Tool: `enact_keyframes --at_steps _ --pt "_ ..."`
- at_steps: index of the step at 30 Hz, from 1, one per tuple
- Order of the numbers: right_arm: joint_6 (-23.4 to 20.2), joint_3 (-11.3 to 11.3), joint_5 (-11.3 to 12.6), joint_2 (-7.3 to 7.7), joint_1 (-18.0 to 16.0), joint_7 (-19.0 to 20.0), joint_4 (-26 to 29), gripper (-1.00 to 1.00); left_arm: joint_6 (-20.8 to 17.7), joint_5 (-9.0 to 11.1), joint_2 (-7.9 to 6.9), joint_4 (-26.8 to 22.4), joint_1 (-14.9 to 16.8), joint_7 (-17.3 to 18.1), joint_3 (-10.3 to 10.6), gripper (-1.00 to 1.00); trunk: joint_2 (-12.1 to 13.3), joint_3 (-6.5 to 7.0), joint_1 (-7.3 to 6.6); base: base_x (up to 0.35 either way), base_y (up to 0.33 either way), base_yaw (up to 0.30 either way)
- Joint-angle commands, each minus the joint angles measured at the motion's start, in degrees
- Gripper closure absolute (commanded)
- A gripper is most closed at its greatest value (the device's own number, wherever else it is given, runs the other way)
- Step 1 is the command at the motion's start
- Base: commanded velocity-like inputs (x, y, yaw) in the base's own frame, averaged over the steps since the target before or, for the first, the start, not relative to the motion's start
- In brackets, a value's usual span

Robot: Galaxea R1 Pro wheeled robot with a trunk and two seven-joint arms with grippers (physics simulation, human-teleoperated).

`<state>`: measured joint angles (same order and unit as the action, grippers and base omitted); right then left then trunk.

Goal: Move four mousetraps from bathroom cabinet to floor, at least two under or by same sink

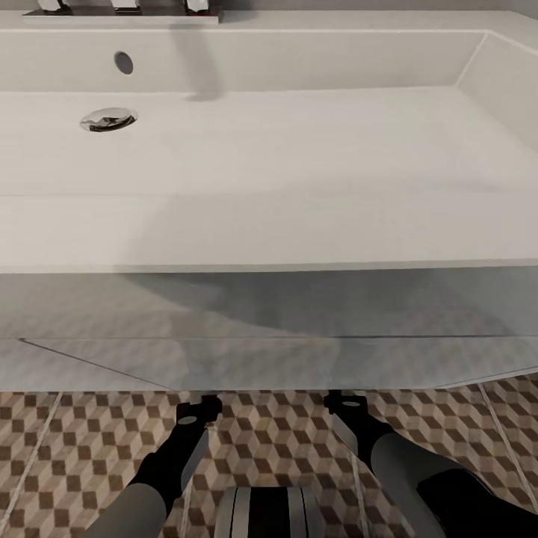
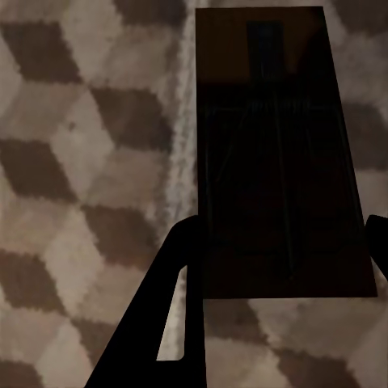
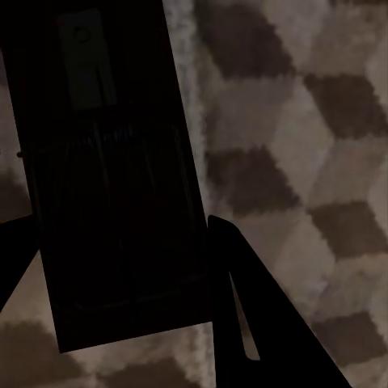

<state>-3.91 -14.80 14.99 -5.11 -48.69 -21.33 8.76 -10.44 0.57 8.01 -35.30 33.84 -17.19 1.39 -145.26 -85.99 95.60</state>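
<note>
The head camera is looking straight down onto the sink [image 1: 299, 164], a wide white basin with a chrome drain [image 1: 108, 119] at its left and the base of the tap [image 1: 123, 7] at the far edge. Below the basin's front rim the white vanity [image 1: 269, 329] is showing in shade. The floor [image 1: 67, 448] with its cube-pattern tiles is lying in front of it.

Both arms are reaching down and forward toward the vanity's foot. The left gripper [image 1: 198, 411] and right gripper [image 1: 345, 403] are sitting low over the tiles, well apart from each other.

In the left wrist view a mousetrap [image 2: 279, 153] is lying flat between the left gripper's [image 2: 279, 259] fingers [image 2: 158, 323], dark and in shadow, with the tiles under it. Jaws are standing at its two long edges, clamped on it.

In the right wrist view a second mousetrap [image 3: 113, 178] is sitting likewise between the right gripper's [image 3: 121, 250] fingers [image 3: 250, 323], a pale metal tab at its far end. Jaws are closed against its sides. Whether either plate is touching the floor cannot be told.
</note>
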Motion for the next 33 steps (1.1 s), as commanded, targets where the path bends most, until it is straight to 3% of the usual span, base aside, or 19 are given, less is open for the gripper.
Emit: enact_keyframes --at_steps 1,5,12,33 --pt "-0.32 -0.49 0.56 0.02 0.0 -0.29 0.12 1.0 -0.36 0.0 -0.01 -0.11 0.0 -0.39 0.17 1.0 -0.01 -0.03 -0.01 0.0 0.0 0.0" --pt "-0.31 -0.49 0.56 0.01 0.0 -0.29 0.12 1.0 -0.31 0.04 0.02 -0.18 0.0 -0.39 0.17 1.0 -0.01 -0.03 -0.01 0.0 0.0 0.0" --pt "-0.32 -0.49 0.56 0.0 0.0 -0.29 0.12 1.0 -0.29 0.04 0.09 -0.2 0.0 -0.39 0.26 1.0 -0.11 -1.58 0.17 0.0 0.0 0.0" --pt "-0.31 -0.49 0.56 0.0 0.0 -0.29 0.12 1.0 -0.29 -0.04 0.08 -0.21 0.0 -0.39 0.2 1.0 -0.11 -1.58 0.17 0.0 0.0 0.0"
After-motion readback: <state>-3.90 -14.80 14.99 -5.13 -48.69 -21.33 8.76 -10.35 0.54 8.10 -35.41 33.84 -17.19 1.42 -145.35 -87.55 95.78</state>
